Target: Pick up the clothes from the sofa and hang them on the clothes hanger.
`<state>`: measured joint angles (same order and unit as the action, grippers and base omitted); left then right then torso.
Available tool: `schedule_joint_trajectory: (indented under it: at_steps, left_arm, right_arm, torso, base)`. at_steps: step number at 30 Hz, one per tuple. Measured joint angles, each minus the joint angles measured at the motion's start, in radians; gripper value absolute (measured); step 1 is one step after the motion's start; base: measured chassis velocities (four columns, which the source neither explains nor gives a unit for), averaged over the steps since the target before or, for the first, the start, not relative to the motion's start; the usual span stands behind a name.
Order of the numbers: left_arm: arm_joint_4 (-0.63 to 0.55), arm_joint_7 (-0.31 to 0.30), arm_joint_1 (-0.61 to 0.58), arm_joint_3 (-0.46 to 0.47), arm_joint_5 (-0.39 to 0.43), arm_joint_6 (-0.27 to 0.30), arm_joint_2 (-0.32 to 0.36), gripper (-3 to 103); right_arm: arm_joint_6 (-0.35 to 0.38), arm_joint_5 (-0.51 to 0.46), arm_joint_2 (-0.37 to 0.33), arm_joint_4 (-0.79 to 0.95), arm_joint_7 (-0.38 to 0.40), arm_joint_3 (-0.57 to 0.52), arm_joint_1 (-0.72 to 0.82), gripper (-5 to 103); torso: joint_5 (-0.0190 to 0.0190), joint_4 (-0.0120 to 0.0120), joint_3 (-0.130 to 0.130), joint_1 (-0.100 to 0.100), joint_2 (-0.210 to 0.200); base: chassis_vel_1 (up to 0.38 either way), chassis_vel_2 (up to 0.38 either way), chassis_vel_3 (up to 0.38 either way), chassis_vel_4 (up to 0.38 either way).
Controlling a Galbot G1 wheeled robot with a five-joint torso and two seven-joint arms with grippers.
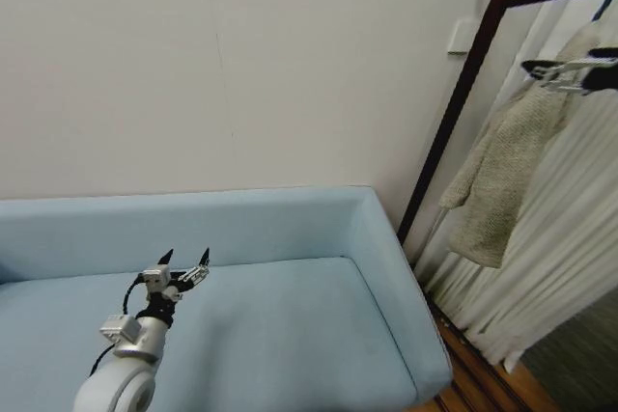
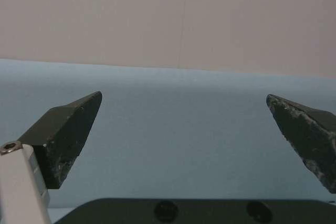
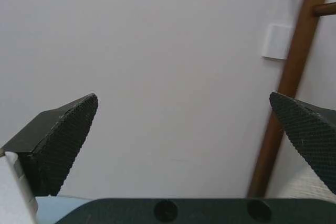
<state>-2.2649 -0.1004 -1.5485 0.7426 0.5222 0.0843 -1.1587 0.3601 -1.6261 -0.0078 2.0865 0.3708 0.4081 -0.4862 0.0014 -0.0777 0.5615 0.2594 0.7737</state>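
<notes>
Sweater (image 1: 502, 171) hangs on the clothes hanger (image 1: 454, 113) at 2 o'clock. Right hand (image 1: 552, 74), released, sits beside its shoulder; withdraw straight, avoiding snagged knit. Left hand (image 1: 185, 258) hovers released over the sofa (image 1: 319, 335).

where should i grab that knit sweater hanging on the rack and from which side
Probably high up, at the shoulder of the knit sweater, where it drapes from the rack; lower down it hangs loose. Come from the front, since a curtain hangs behind it. The open right claw is by that spot.
</notes>
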Motion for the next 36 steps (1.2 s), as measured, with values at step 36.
schedule_joint_trajectory:
  at_steps: [36]
  left_arm:
    - [0.064,-0.003,-0.19,-0.09,-0.359,-0.263,-0.227,100]
  right_arm:
    - [-0.525,1.104,0.727,-0.031,-0.179,-0.798,1.813,100]
  torso:
    - [0.0004,-0.0005,0.0,0.0,0.0]
  base:
    - [0.0,0.0,0.0,0.0]
